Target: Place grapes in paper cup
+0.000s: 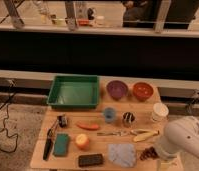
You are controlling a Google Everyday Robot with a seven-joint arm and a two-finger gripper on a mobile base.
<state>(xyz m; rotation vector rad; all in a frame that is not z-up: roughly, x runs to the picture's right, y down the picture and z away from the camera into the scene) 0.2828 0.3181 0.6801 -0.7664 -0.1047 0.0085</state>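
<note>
**Surface (43, 162) with the task's things, read left to right.**

- **Far left of the claw:** a teal sponge (61, 144), with a green tray (74, 91) well behind it.
- **Nearer, but left of the claw:** a small blue cup (109, 115), a pale cloth (122, 153) at the front edge, and a dark metallic cup (128, 118). None of these belongs to the task.
- **Up and to the left of the claw:** a yellow banana (144, 135), lying flat.
- **Directly left of the claw:** the grapes (148, 152), a dark reddish cluster resting on the surface. They are partly hidden by the white arm (185, 137), and whether they touch the claw cannot be told.
- **Behind the claw:** the paper cup (159, 111), upright and apart from the grapes, with the banana's tip between the two.
- **Front right corner:** the claw (160, 156), at the lower end of the arm, with its jaws apart and nothing in them.

**Step in hand (judged):** the approach to the grapes, with the pick not yet made.

**Next move calls for:** settling the jaws around the bunch and closing gently, since the cluster is soft and uneven. The bunch then has to be lifted clear of the banana toward the cup's mouth.
</note>
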